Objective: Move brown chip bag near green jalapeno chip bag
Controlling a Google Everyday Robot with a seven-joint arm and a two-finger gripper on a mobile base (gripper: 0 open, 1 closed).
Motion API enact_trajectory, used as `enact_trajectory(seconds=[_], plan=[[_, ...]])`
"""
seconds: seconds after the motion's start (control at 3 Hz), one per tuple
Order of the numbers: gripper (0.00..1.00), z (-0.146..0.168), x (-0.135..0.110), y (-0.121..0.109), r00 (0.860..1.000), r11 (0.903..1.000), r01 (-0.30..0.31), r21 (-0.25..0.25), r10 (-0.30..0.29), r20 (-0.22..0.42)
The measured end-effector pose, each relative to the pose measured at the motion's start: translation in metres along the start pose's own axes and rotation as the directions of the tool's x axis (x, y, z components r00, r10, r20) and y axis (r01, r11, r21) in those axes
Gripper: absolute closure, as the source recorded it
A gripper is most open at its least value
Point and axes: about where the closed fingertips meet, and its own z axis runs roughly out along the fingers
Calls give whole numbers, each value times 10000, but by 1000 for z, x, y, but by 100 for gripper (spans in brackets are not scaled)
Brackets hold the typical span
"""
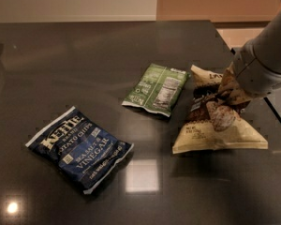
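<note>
- Jaws sit low over the right side of the table (84,50), at the end of the pale arm (267,55) that reaches in from the upper right. They are closed on the brown chip bag (215,135), pinching its crumpled upper middle.
- Below the jaws the bag fans out in a tent shape. Its cream bottom edge hangs above the table, on the side of the jaws nearest the camera.
- Just beside the jaws, toward the middle of the table, lies the green jalapeno chip bag (155,89), flat with its label panel up. The brown bag's top corner comes close to the green bag's edge, though whether they touch cannot be told.
- Far from the jaws, out toward the near left of the table, lies the dark blue vinegar bag (79,148), which plays no part.
- By the look of it, the carry is almost done and the set-down is the step in hand.
- To do it well, the jaws should lower until the bag settles flat, avoid dragging it over the green bag, open fully, and then lift straight up so the foil does not snag.
</note>
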Motion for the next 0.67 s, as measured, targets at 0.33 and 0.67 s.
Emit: enact_trajectory(seconds=[0.33, 0.67], plan=[[100, 2, 8, -28, 9995, 9981, 253, 564, -244, -176], [100, 8, 15, -53, 9995, 9952, 284, 932, -267, -190]])
